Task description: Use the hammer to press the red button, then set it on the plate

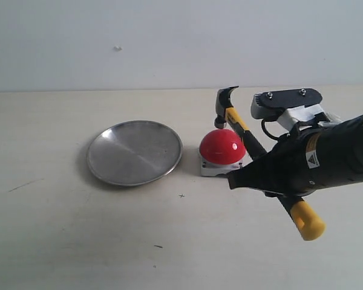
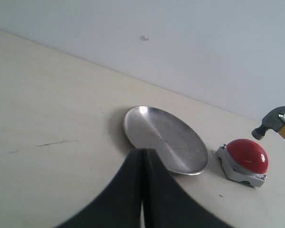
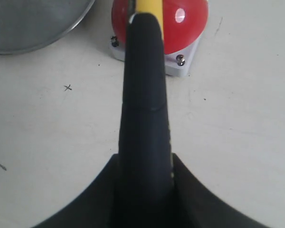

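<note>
The hammer (image 1: 239, 124) is held tilted by its black handle, with my right gripper (image 1: 254, 172) shut on it. Its dark head (image 1: 225, 104) hangs just over the far side of the red button (image 1: 222, 147), and its yellow tip (image 1: 308, 221) sticks out behind the gripper. Contact between head and dome cannot be told. In the right wrist view the handle (image 3: 145, 95) runs from the gripper (image 3: 145, 166) over the button (image 3: 187, 19). The silver plate (image 1: 134, 151) lies left of the button. My left gripper (image 2: 142, 159) is shut on nothing, short of the plate (image 2: 166, 137).
The pale tabletop (image 1: 78, 241) meets a plain white wall (image 1: 169, 42) at the back. A small cross mark (image 1: 181, 196) and faint scuffs sit on the table in front of the plate. The left wrist view also shows the button (image 2: 247, 156) and the hammer head (image 2: 273, 121).
</note>
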